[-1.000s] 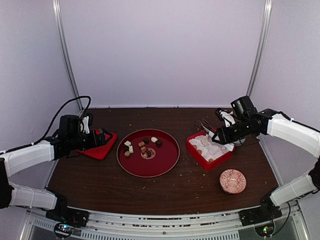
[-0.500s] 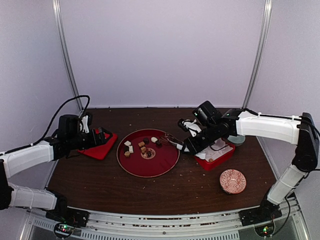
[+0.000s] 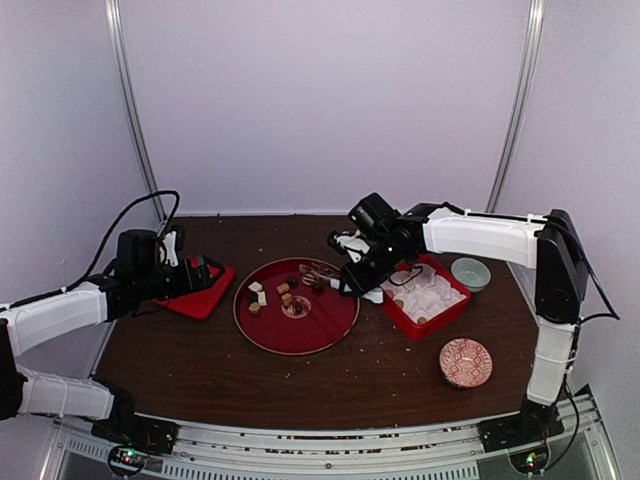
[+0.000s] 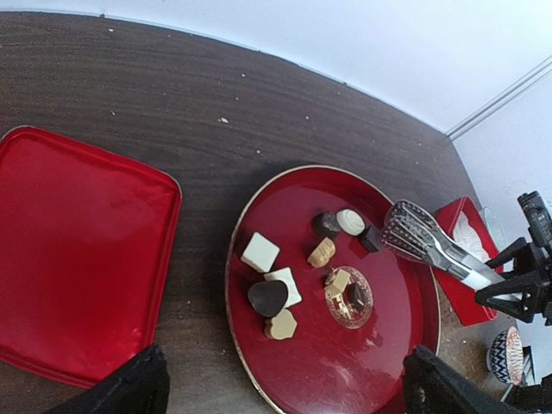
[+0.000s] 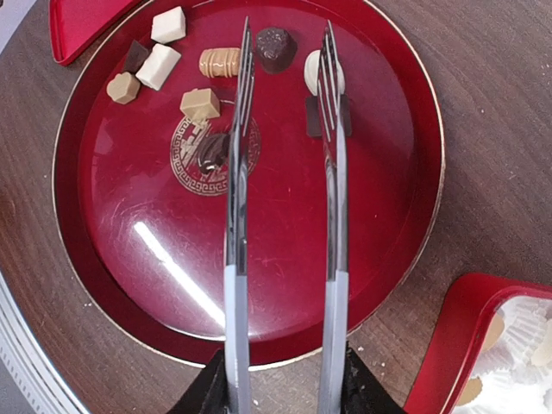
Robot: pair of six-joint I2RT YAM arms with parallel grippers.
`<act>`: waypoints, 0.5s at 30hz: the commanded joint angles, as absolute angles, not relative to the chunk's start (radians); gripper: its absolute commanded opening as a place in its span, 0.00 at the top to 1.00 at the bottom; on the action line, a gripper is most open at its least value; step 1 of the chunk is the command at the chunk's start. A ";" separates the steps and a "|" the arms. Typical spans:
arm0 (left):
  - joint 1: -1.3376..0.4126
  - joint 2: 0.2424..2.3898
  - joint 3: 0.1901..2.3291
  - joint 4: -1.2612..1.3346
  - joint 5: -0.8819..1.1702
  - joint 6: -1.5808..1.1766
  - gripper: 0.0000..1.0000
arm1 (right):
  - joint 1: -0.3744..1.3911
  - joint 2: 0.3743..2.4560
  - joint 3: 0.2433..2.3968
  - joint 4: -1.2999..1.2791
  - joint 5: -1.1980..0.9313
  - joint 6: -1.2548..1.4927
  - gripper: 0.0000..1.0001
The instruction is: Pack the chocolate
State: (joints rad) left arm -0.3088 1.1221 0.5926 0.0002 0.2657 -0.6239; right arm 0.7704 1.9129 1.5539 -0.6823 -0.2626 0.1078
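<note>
Chocolate (image 5: 200, 103) pieces lie on the round red tray (image 5: 388, 259). My right gripper (image 3: 362, 272) clamps the tongs (image 5: 235, 241), prongs apart above them. My left gripper (image 3: 203, 272) is wide open over the square red tray (image 4: 78, 259).

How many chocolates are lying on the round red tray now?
10 chocolates on the round tray: four grouped at its left in the top view, two at the centre emblem, four in a row beyond, two of those partly behind the tongs. None seems hidden.
</note>
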 commanded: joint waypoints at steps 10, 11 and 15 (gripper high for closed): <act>-0.314 1.137 0.577 0.066 0.265 -0.619 0.03 | 0.764 2.073 1.778 -0.828 -0.164 0.037 0.62; -0.314 1.139 0.578 0.065 0.265 -0.618 0.03 | 0.761 2.081 1.785 -0.834 -0.166 0.035 0.62; -0.314 1.141 0.577 0.069 0.262 -0.618 0.03 | 0.753 2.102 1.805 -0.837 -0.169 0.031 0.62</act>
State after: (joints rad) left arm -0.3088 1.1332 0.5869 0.0074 0.2657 -0.6235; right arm 0.7639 2.0811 1.7580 -0.8131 -0.1951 0.0486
